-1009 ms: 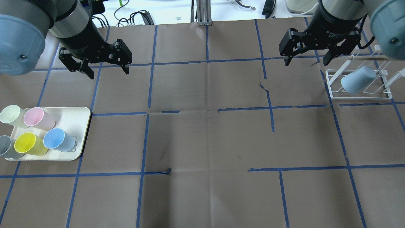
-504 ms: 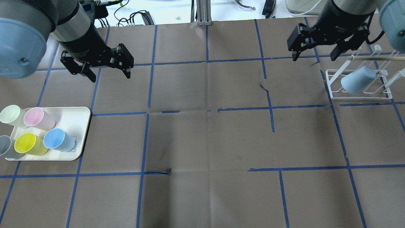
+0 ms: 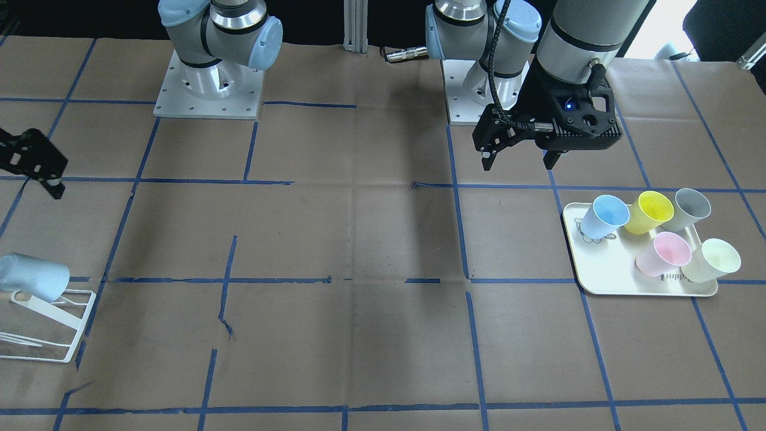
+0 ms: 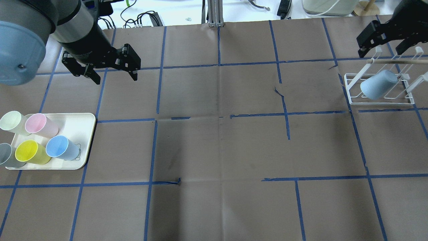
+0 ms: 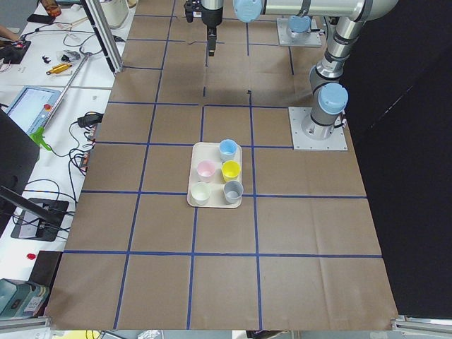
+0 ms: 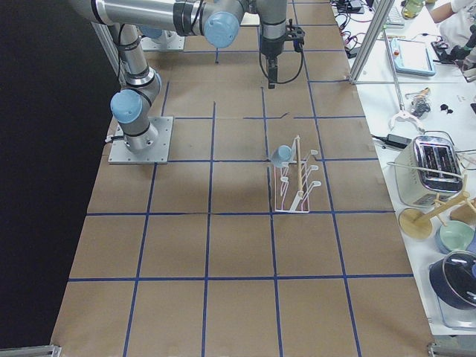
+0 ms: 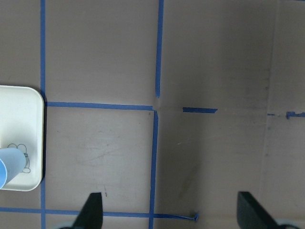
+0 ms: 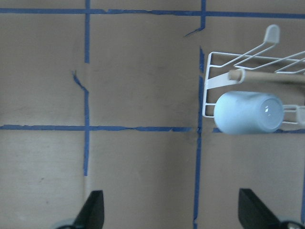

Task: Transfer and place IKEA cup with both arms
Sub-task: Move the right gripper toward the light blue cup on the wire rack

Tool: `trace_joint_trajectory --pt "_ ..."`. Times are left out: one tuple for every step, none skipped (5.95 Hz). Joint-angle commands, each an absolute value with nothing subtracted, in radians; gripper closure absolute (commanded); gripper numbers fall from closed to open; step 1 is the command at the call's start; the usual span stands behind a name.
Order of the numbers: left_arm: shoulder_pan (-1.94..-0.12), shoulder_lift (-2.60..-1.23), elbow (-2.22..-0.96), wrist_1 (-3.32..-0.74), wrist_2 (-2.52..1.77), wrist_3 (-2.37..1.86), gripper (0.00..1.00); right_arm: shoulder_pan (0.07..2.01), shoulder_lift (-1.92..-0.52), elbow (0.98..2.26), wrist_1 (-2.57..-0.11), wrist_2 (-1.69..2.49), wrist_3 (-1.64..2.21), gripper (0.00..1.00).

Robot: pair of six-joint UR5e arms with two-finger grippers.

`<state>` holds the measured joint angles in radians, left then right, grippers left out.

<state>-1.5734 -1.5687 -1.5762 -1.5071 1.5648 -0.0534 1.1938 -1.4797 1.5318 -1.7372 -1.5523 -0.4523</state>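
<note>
Five cups stand upright, mouths up, on a cream tray (image 4: pixel 78 127) at the robot's left end of the brown-papered table (image 4: pixel 220 150). The IKEA cup (image 4: pixel 62 148), pale blue outside and brighter blue within, sits on the tray's side towards the middle of the table, over a small printed drawing. Neither gripper touches it. Just beside it is the yellow cup (image 4: pixel 30 152), and past that the grey cup (image 4: pixel 8 155) at the tray's outer end. Behind them, farther from the robot, stand the pink cup (image 4: pixel 40 125) and a pale green cup (image 4: pixel 13 122).

At the opposite end a white wire rack (image 4: pixel 381 103) holds one more pale blue cup (image 4: pixel 378 84), tilted on a prong with its closed bottom uppermost. A wooden rod (image 4: pixel 398 61) lies across the rack's top.

The left gripper (image 4: pixel 115 79) hangs in the air beyond the tray, well apart from the cups. Its fingers are spread wide with only bare paper between them. The right gripper (image 4: pixel 379 52) hovers at the far side of the rack, partly cut off in the overhead view. Its wrist view shows both fingers set wide, gripping nothing.
</note>
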Motion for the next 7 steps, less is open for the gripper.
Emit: trace_joint_trajectory --pt "-1.566 -1.552 -1.566 -1.517 1.591 -0.045 0.00 1.106 -1.335 1.409 -1.773 -1.546 -0.633 0.00" --pt "-1.572 -1.562 -1.549 -1.514 1.573 -0.034 0.00 1.098 -1.284 1.382 -1.773 -1.543 -0.662 0.00" --pt "-1.575 -1.559 -1.563 -1.517 1.588 -0.032 0.01 1.098 -1.260 1.384 -1.773 -1.542 -0.664 0.00" --pt "-1.571 -1.549 -1.575 -1.506 1.577 -0.032 0.00 1.098 -1.228 1.397 -1.773 -1.542 -0.666 0.00" --pt "-1.572 -1.549 -1.580 -1.514 1.574 -0.032 0.01 1.098 -1.218 1.438 -1.773 -1.542 -0.664 0.00" --pt "-1.571 -1.551 -1.580 -1.514 1.575 -0.032 0.01 1.098 -1.218 1.487 -1.810 -1.540 -0.664 0.00" --pt "-1.572 -1.552 -1.582 -1.516 1.575 -0.043 0.01 1.097 -1.218 1.526 -1.847 -1.542 -0.663 0.00"
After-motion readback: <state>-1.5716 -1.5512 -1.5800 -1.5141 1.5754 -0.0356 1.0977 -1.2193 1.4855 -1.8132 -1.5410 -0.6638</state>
